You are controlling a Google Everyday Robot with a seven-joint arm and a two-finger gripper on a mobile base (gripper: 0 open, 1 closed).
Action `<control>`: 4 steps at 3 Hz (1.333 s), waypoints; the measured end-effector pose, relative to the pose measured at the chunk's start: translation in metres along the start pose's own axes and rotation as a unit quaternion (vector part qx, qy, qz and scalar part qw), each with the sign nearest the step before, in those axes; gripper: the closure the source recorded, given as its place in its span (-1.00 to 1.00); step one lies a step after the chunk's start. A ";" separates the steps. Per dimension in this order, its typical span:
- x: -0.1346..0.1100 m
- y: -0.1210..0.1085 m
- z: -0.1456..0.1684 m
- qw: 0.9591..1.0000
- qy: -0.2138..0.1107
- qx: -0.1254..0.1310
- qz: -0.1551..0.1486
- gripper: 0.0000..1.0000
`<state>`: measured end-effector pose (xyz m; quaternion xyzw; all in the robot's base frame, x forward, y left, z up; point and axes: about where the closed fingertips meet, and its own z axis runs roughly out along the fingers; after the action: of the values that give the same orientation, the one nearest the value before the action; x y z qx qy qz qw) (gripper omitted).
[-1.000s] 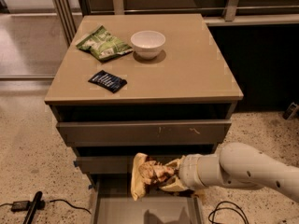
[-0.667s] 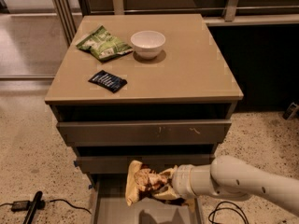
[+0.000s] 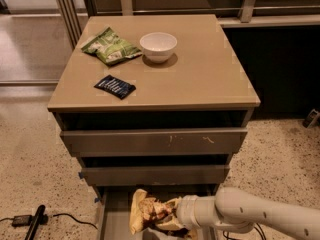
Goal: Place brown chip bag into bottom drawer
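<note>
Camera view, jaws clamped on brown chip bag (image 3: 150, 215), over open bottom drawer (image 3: 116, 221)

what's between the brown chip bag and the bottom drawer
Nothing visible. The gripper, low at the front of the cabinet, holds the brown chip bag directly over the open bottom drawer.
</note>
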<state>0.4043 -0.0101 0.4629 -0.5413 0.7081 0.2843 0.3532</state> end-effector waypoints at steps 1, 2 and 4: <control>0.030 0.002 0.032 1.000 0.001 0.000 0.014 1.00; 0.058 -0.004 0.065 1.000 0.010 0.000 0.019 1.00; 0.109 -0.042 0.084 0.998 0.051 0.025 0.003 1.00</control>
<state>0.4435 -0.0170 0.3245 -0.5442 0.7335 0.2398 0.3291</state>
